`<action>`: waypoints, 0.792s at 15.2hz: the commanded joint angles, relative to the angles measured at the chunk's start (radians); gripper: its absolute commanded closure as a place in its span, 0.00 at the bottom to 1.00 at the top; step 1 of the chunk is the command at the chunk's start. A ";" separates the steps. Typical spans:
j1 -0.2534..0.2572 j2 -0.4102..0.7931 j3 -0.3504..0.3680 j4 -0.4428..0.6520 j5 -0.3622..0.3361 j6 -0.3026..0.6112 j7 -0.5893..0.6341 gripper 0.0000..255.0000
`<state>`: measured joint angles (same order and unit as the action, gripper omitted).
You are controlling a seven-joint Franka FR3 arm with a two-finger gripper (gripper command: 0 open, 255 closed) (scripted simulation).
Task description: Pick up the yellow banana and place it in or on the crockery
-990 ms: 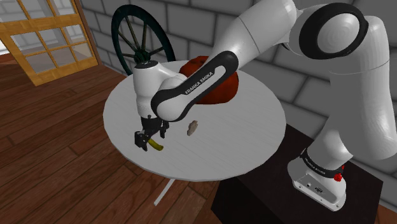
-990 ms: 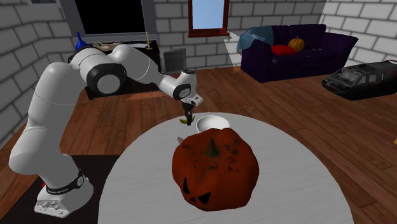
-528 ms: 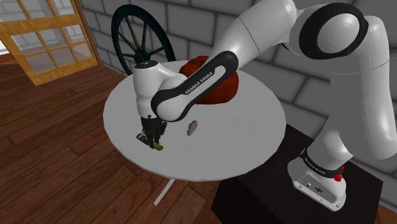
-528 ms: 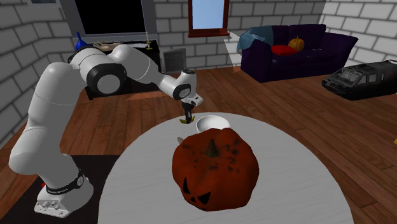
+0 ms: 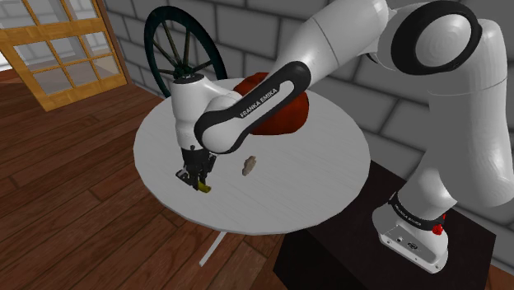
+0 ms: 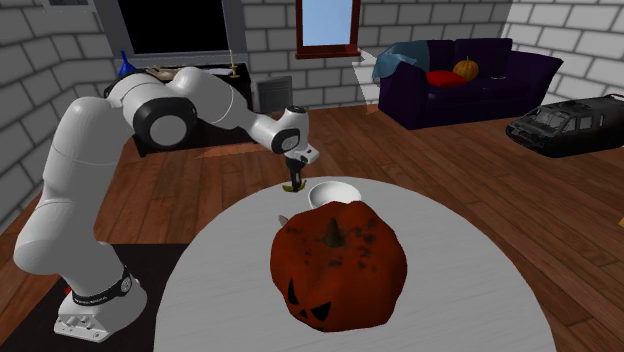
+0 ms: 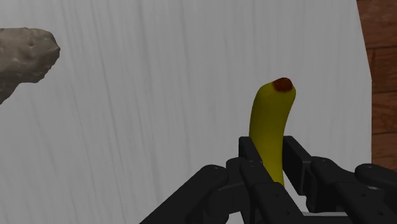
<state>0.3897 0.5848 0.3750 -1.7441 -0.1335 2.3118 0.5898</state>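
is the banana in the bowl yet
No, the banana is clasped in the gripper over the table, apart from the bowl.

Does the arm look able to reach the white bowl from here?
Probably yes: the gripper, shut on the banana, is just beside the bowl, nothing between them; the pumpkin stands clear.
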 commanded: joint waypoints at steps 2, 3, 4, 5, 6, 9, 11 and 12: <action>-0.005 -0.024 0.007 0.003 0.009 -0.026 -0.003 1.00; -0.006 -0.032 0.009 0.005 0.011 -0.036 -0.004 1.00; -0.008 -0.040 0.011 0.007 0.014 -0.046 -0.005 1.00; -0.009 -0.047 0.013 0.010 0.017 -0.056 -0.006 1.00; -0.011 -0.055 0.015 0.013 0.020 -0.066 -0.007 1.00; -0.015 -0.077 0.021 0.022 0.029 -0.096 -0.009 1.00; -0.017 -0.090 0.024 0.030 0.034 -0.117 -0.011 1.00; -0.018 -0.097 0.026 0.034 0.037 -0.127 -0.012 1.00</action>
<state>0.3731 0.4942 0.3996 -1.7139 -0.0995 2.1948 0.5797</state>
